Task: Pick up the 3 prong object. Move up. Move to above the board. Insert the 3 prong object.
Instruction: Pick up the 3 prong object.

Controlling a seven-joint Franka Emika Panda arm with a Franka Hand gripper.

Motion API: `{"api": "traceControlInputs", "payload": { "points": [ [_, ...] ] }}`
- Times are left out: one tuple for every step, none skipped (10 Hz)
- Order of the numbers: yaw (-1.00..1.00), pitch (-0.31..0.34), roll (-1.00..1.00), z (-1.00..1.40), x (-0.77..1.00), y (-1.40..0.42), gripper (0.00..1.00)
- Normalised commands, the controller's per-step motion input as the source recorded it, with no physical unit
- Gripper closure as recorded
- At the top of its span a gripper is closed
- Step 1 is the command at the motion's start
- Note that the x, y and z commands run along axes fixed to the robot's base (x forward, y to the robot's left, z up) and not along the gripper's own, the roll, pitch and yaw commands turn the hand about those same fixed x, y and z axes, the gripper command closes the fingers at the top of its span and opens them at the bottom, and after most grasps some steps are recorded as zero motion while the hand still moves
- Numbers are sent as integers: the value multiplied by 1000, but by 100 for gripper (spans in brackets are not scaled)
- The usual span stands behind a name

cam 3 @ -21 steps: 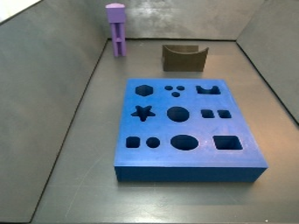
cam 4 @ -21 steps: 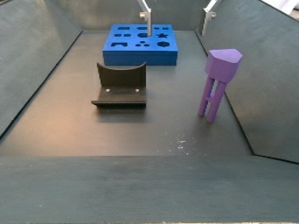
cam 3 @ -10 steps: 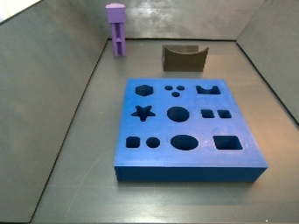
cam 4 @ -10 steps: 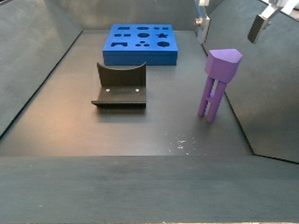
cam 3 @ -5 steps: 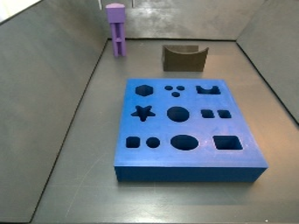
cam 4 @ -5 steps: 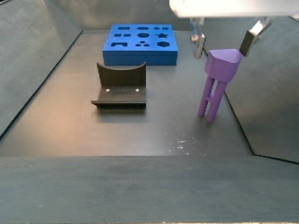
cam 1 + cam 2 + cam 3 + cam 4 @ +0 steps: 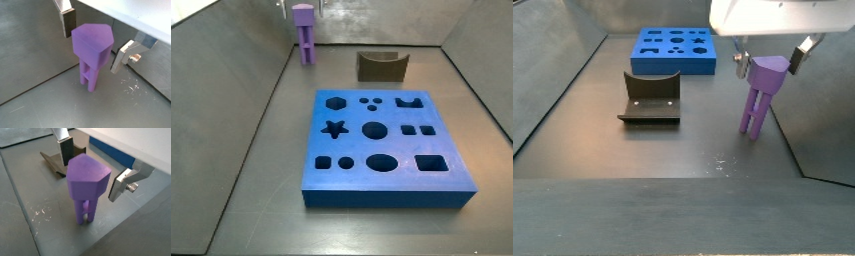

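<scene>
The tool [image 7: 770, 52] hangs spread wide around the head of the purple prong piece [image 7: 762, 95], its fingers [image 7: 124, 56] apart from it on both sides. The piece stands upright on the bench [image 7: 660, 150], well apart from the blue board [image 7: 675, 50].

Purple 2 prong object [image 7: 759, 93], uniform colour. Blue board [image 7: 384, 141] with darker cutouts. Olive-brown notched block [image 7: 381, 66]. Gripper [image 7: 767, 58] over the purple head: silver finger plates [image 7: 123, 56], dark pads, white body. Worktop [image 7: 647, 150] dull grey.
</scene>
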Motion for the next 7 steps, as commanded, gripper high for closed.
{"api": "traceControlInputs", "payload": {
  "points": [
    [0, 0, 116, -209, 0, 46, 0],
    [0, 0, 114, -223, 0, 71, 0],
    [0, 0, 104, -220, 0, 91, 0],
    [0, -9, 81, -177, 0, 26, 0],
    [9, 0, -10, -6, 0, 0, 0],
    [0, 0, 0, 0, 0, 0, 0],
    [0, 0, 0, 0, 0, 0, 100]
  ]
}}
